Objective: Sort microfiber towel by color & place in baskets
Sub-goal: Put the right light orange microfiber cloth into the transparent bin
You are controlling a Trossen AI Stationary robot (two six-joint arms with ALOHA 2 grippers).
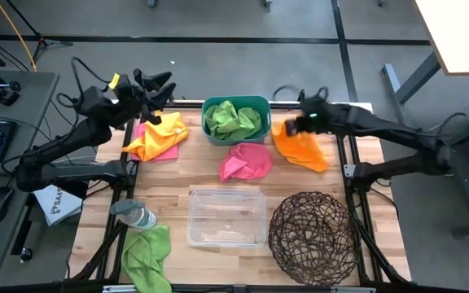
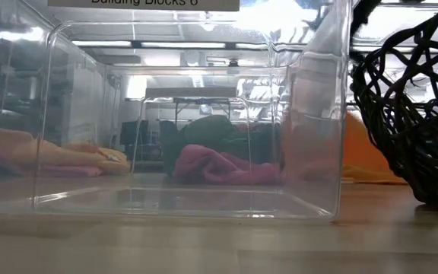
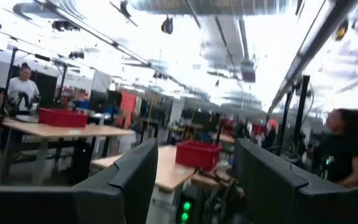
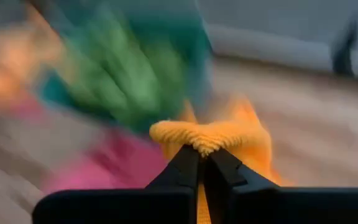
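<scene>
Currently: right gripper pinched shut on an orange towel near the bench's far right edge, beside the teal tub of green towels. Left gripper raised at far left corner, fingers parted, empty.

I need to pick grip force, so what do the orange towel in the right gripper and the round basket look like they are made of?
Orange towel: soft fuzzy cloth, probably microfiber. It bunches into a nubby fold where the right gripper pinches it.

Round basket: thin dark-brown strands woven in an open tangle. It looks like wire, though it could be stiff vine, with a matte finish and the table showing through the gaps.
</scene>
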